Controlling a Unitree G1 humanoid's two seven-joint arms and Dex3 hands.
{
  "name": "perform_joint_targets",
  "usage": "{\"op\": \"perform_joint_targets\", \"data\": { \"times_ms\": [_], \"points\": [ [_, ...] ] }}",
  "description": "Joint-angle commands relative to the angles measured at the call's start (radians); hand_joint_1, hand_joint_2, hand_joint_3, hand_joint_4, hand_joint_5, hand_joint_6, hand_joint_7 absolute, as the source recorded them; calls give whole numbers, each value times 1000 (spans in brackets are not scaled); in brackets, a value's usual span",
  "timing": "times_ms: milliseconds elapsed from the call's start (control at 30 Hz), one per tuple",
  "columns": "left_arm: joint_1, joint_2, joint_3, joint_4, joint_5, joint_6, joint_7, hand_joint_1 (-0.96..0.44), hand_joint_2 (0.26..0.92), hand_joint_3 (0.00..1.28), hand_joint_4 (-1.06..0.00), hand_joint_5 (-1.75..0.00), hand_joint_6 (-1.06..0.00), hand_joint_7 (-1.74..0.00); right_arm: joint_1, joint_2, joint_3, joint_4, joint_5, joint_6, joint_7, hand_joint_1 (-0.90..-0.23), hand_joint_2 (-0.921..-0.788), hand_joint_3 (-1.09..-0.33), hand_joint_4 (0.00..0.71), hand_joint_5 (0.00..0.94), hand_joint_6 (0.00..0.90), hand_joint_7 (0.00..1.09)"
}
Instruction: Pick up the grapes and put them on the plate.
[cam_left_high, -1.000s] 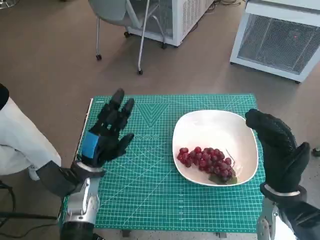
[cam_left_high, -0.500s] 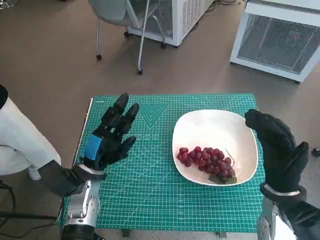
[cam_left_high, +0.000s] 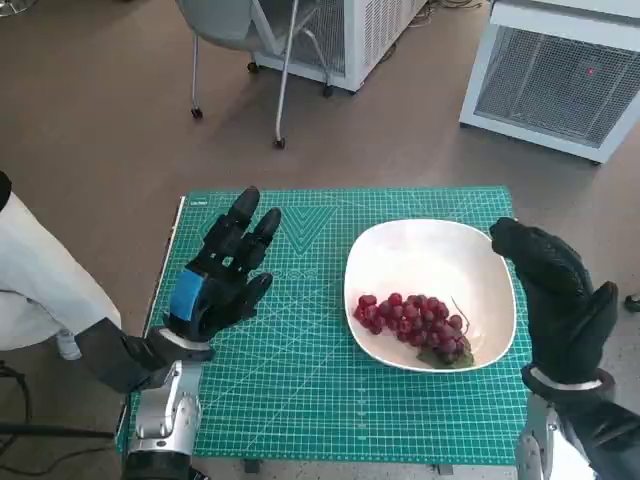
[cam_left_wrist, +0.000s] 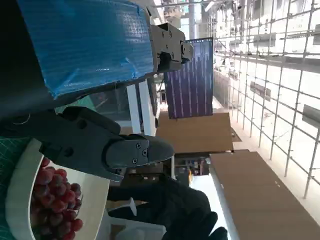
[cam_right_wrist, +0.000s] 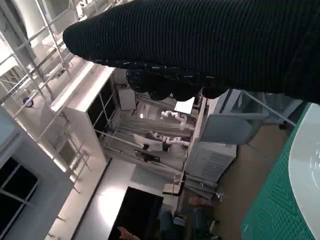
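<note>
Head view: green mat (cam_left_high: 300, 400) on brown floor (cam_left_high: 100, 120); left hand (cam_left_high: 222, 275) and right hand (cam_left_high: 560, 295) spread, holding nothing.

The left hand (cam_left_wrist: 95, 90), its fingers (cam_left_wrist: 107, 150) spread and empty, hovers beside the plate (cam_left_wrist: 20, 185) holding the grapes (cam_left_wrist: 52, 200).

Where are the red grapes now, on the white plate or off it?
On it: the bunch of red grapes lies inside the white oval plate, toward its near side, with neither hand touching it.
</note>
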Motion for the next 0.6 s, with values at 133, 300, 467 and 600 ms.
{"op": "perform_joint_targets", "data": {
  "times_ms": [133,300,467,600],
  "points": [
    [1,-10,14,14,27,-88,15,9,921,229,-140,-9,-173,-20,6,-2,-2,14,5,6,11,-507,-921,-555,466,3,160,605],
    [-2,-12,11,28,44,-120,31,30,921,227,-174,-23,-194,-31,7,-2,-2,12,7,9,13,-507,-921,-555,466,3,159,605],
    [2,-7,8,18,39,-99,30,20,921,228,-191,-27,-202,-35,7,-1,-3,12,7,10,14,-506,-921,-555,466,2,159,606],
    [3,2,4,17,42,-93,25,10,921,226,-195,-24,-204,-35,9,-2,-3,10,8,11,14,-506,-921,-555,466,2,158,607]
  ]
}}
